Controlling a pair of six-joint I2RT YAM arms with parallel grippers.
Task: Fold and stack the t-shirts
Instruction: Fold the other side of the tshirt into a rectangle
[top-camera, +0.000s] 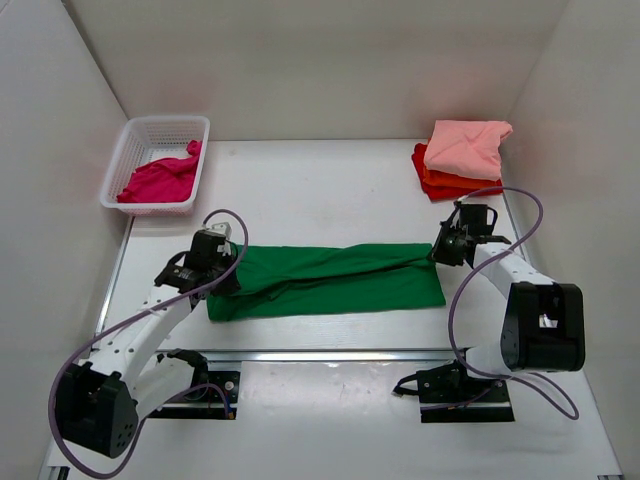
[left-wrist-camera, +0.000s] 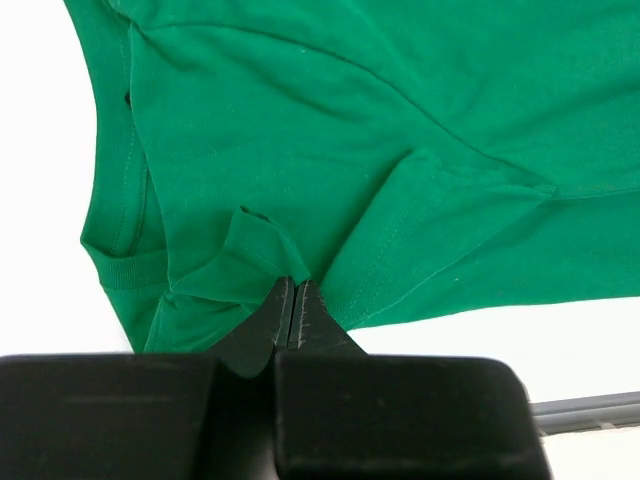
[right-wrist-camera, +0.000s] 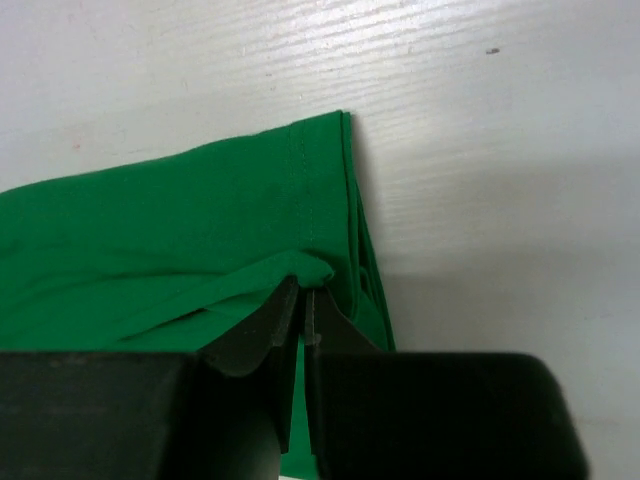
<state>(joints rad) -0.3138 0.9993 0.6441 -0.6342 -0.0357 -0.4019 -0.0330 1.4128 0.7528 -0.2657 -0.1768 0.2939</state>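
A bright green t-shirt (top-camera: 330, 282) lies stretched as a long band across the table between my two arms. My left gripper (top-camera: 226, 266) is shut on a pinch of its left end, near the collar (left-wrist-camera: 115, 265); the green t-shirt (left-wrist-camera: 380, 140) fills that wrist view above the left gripper (left-wrist-camera: 293, 285). My right gripper (top-camera: 440, 252) is shut on a fold at the cloth's right hem, the green t-shirt (right-wrist-camera: 180, 230) bunching at the right gripper (right-wrist-camera: 303, 292). A magenta t-shirt (top-camera: 160, 180) lies in the basket. Folded salmon pink (top-camera: 465, 146) and orange-red t-shirts (top-camera: 445, 184) are stacked at the back right.
The white lattice basket (top-camera: 140, 130) stands at the back left. White walls enclose the table on three sides. A metal rail (top-camera: 330, 354) runs along the near edge in front of the arm bases.
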